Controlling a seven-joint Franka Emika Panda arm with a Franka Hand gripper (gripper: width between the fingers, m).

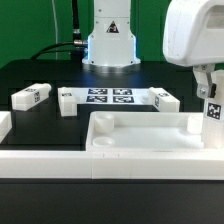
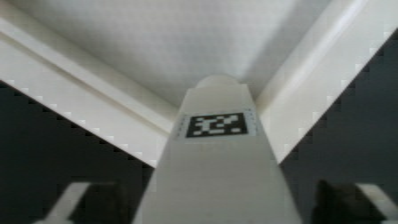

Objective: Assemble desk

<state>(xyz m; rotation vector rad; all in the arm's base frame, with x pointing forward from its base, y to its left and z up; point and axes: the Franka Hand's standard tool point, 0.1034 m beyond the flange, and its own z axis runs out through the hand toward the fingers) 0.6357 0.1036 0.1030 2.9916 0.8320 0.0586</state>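
The white desk top point(image 1: 150, 135) lies rim up near the front of the table. My gripper point(image 1: 208, 94) hangs at the exterior view's right, over the top's right end, open around a white square leg point(image 1: 213, 110) with a tag. In the wrist view the leg point(image 2: 217, 150) runs out between my fingers point(image 2: 82, 200) toward a corner of the desk top point(image 2: 160, 45). A loose leg point(image 1: 32, 96) lies at the left. Another point(image 1: 165, 99) lies right of the marker board point(image 1: 110, 97), and a third point(image 1: 66, 101) lies at the board's left edge.
A long white rail point(image 1: 50, 163) runs along the front edge below the desk top. The robot base point(image 1: 108, 42) stands at the back centre behind the marker board. A white piece point(image 1: 4, 126) shows at the far left edge.
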